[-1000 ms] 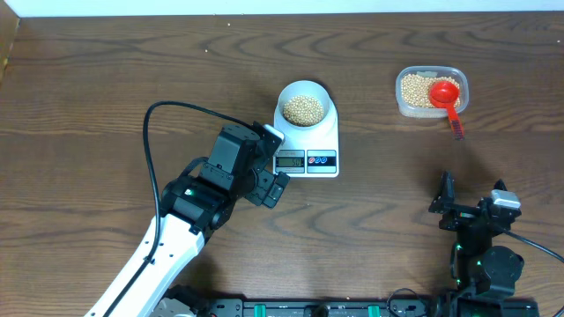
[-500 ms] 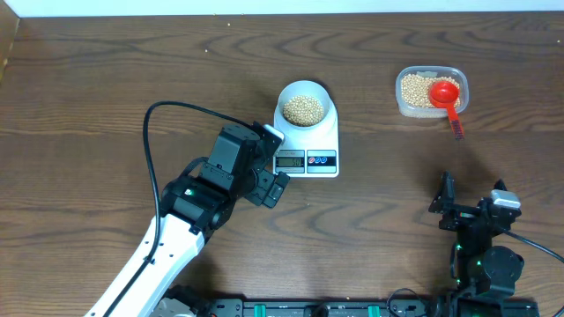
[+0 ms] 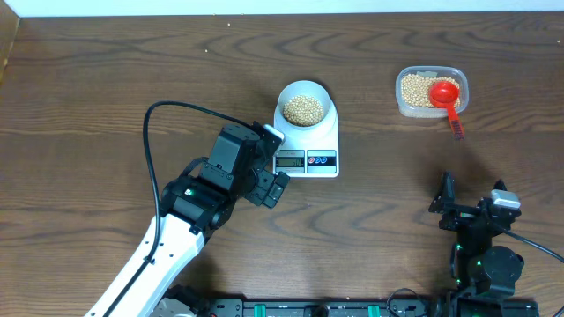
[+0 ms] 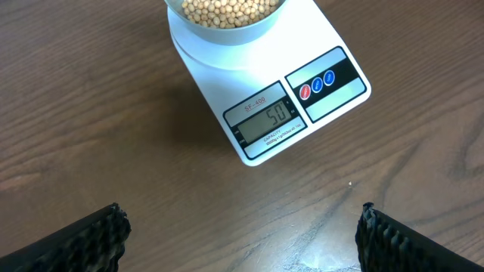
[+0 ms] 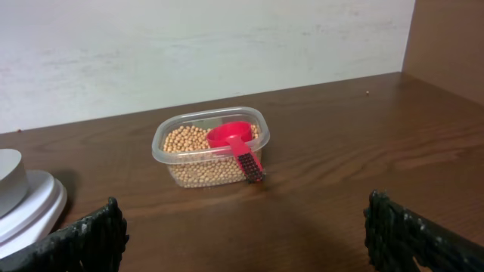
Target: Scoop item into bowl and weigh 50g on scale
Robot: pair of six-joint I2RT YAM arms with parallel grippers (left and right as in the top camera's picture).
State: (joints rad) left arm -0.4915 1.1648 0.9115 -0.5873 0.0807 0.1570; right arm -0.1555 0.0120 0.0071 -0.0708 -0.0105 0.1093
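The pale bowl (image 3: 305, 99) holds tan beans (image 3: 303, 109) and stands on the white scale (image 3: 324, 141). In the left wrist view the scale (image 4: 333, 94) shows 50 on its display (image 4: 266, 121), with the bowl (image 4: 227, 23) at the top edge. My left gripper (image 3: 275, 163) is open and empty, just left of the scale's front; its fingertips (image 4: 242, 234) hang over bare wood. My right gripper (image 3: 471, 204) is open and empty at the front right, its fingertips (image 5: 242, 230) wide apart.
A clear plastic tub (image 3: 431, 91) of beans with a red scoop (image 3: 448, 99) lying in it stands at the back right; the right wrist view shows the tub (image 5: 213, 147) and scoop (image 5: 236, 143) too. A white wall runs along the table's far edge.
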